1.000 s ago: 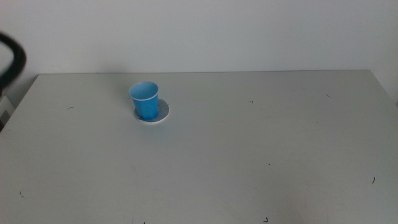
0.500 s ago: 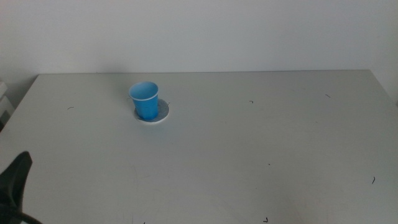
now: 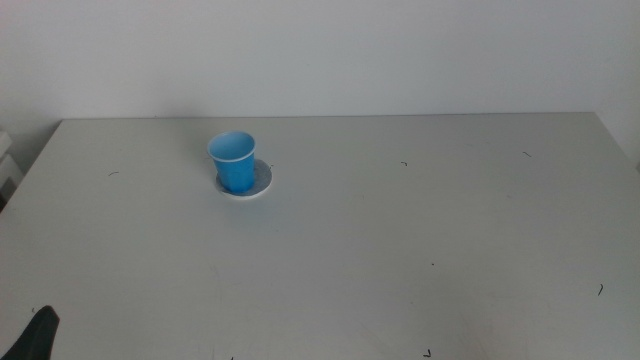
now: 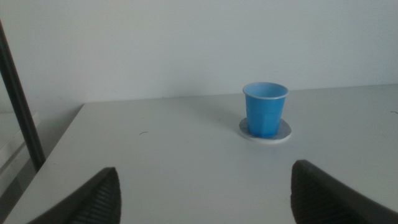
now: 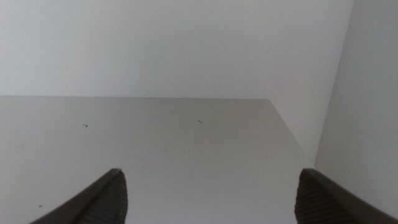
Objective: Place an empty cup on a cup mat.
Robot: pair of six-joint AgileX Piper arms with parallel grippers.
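Observation:
The blue cup [image 3: 233, 161] stands upright on the round grey cup mat [image 3: 260, 183] at the back left of the table. It also shows in the left wrist view [image 4: 265, 109], on the mat [image 4: 283, 132]. My left gripper [image 4: 205, 199] is open and empty, well back from the cup; only a dark tip of it [image 3: 38, 335] shows at the bottom left corner of the middle view. My right gripper [image 5: 208, 196] is open and empty over bare table, out of the middle view.
The grey table [image 3: 400, 250] carries only small dark specks. A white wall stands behind it. A dark upright bar [image 4: 18, 106] stands off the table's left side in the left wrist view.
The left arm has pulled back and down, from the upper left edge to the bottom left corner of the middle view. The cup stays on the mat.

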